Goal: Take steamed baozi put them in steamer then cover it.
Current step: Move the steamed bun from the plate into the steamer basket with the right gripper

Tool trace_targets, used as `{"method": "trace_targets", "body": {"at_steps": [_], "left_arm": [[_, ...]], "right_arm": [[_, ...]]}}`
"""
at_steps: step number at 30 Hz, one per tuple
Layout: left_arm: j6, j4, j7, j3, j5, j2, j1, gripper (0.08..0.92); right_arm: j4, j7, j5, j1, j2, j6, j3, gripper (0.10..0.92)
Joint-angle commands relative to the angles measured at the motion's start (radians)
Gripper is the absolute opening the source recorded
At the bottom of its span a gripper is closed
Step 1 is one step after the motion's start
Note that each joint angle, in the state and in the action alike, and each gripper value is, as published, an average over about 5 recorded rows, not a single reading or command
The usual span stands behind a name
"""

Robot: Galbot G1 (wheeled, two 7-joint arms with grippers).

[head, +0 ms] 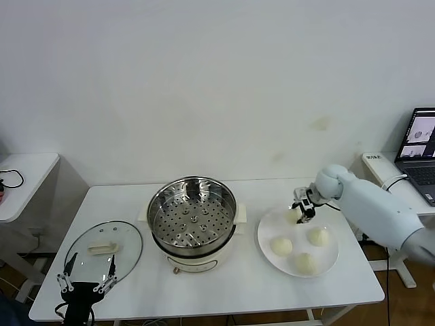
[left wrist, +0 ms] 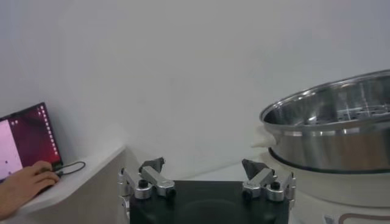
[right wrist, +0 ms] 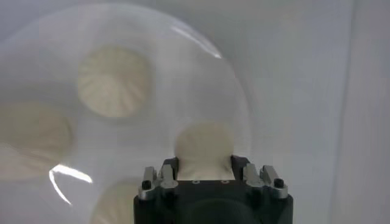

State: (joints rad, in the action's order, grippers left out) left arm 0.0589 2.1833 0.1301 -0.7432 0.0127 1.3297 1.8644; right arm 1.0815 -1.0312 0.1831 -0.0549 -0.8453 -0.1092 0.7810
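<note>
Baozi [head: 293,216] in right claw [head: 304,208]

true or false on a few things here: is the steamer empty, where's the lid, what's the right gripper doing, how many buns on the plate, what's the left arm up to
1. The steamer has no baozi in it. True.
2. The cover sits on the steamer. False: it lies flat on the table, on the robot's left of the steamer.
3. The right gripper is shut on a baozi at the far edge of the plate. True.
4. The plate holds only two buns. False: four are there, counting the gripped one.
5. The left gripper is carrying the cover. False: it is open and empty, at the table's near edge by the cover.
</note>
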Motion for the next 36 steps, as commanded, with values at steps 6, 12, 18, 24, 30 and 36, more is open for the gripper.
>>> {"method": "trace_targets", "body": {"at_steps": [6, 12, 18, 24, 30, 36], "left_arm": [[-0.013, -0.025, -0.004, 0.008, -0.043, -0.021, -0.016, 0.823], [-0.015, -0.029, -0.006, 0.01, -0.05, -0.028, -0.031, 0.823], [-0.016, -0.032, -0.008, 0.011, -0.054, -0.037, -0.038, 0.823], [-0.015, -0.04, -0.009, -0.001, -0.062, -0.045, -0.035, 0.823], [-0.012, -0.037, -0.008, -0.009, -0.06, -0.045, -0.033, 0.823], [-0.01, -0.04, -0.008, -0.013, -0.056, -0.039, -0.033, 0.823]], "right_arm": [[0.158, 0.005, -0.251, -0.331, 0.035, -0.019, 0.171, 0.551], [0.144, 0.025, -0.353, -0.497, -0.078, -0.021, 0.274, 0.551], [0.047, 0.051, -0.382, -0.547, -0.294, 0.011, 0.307, 0.551], [-0.066, 0.067, -0.374, -0.534, -0.489, 0.077, 0.33, 0.551], [-0.135, 0.08, -0.297, -0.483, -0.608, 0.196, 0.394, 0.551], [-0.181, 0.094, -0.19, -0.413, -0.659, 0.321, 0.443, 0.551]]}}
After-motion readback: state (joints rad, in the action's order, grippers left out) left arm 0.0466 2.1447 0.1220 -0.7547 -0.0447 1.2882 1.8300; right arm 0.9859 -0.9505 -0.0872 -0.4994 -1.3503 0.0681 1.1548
